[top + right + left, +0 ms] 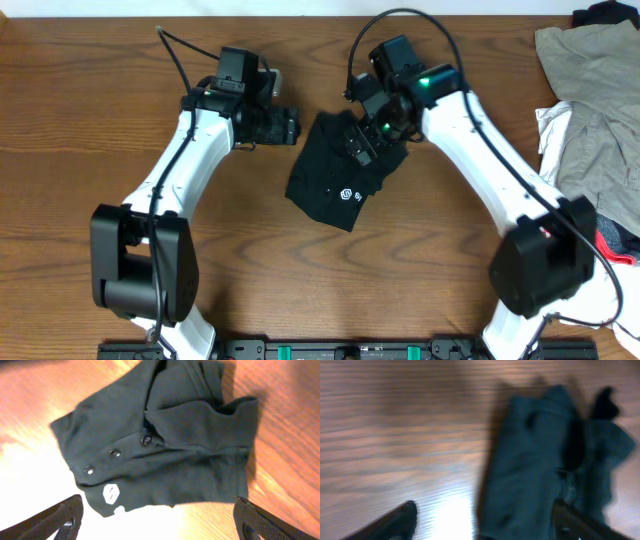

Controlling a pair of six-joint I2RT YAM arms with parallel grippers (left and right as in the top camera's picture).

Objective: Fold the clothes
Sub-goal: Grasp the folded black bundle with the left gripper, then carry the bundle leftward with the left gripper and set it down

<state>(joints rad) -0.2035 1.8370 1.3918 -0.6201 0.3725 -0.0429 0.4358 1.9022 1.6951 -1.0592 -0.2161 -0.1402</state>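
Both left jaws and right jaws stand wide open and hold nothing; left jaws sit just beside the upper left edge of the clothes (335,185); right jaws hang over the upper right part. Clothes lie as a rumpled, partly folded black bundle near the middle of the table (80,100), white logo (348,195) facing up; three buttons (115,453) show beside it; a beige garment (590,90) lies at the right table edge.

Bunched black garment (165,435) lies before wide-spread hand (157,515).
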